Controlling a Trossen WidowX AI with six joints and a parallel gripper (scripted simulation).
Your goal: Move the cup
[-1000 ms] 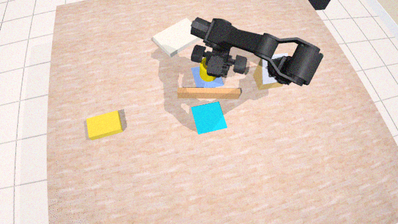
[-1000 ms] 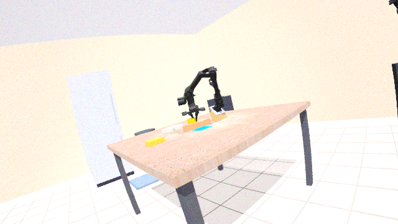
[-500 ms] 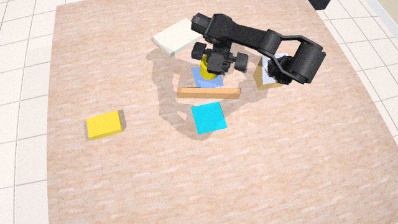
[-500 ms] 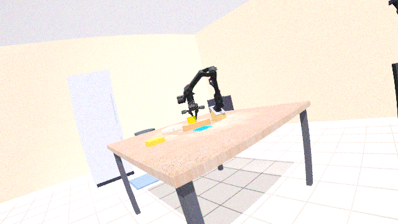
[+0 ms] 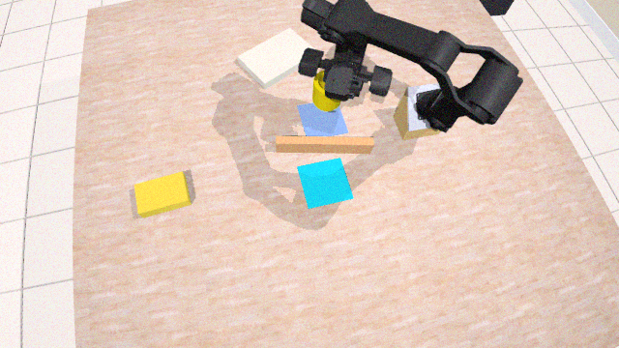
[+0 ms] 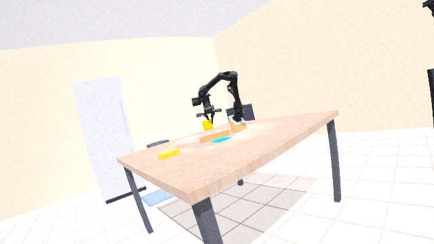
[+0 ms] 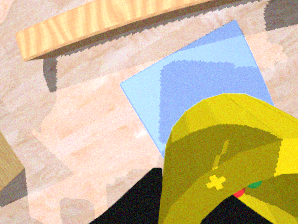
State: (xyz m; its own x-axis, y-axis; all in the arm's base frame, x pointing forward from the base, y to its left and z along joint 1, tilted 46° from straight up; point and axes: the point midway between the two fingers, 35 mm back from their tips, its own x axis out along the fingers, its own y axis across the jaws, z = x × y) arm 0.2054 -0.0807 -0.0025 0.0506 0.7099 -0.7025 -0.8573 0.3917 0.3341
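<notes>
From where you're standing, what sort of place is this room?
Probably a plain test room or lab, though the pictures don't settle it. A black robot arm stands on a wooden table, with a tiled floor and a pale door behind.

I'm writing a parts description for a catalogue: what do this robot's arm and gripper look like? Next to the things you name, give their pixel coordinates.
The arm (image 5: 397, 31) (image 6: 234, 89) is matte black all over, with chunky cylindrical joint housings and an angular, bent link. The gripper (image 6: 209, 119) is black too: a blocky body, a rounded knob sticking out on either side, and slim dark fingers. I can't make out any cables or markings.
</notes>
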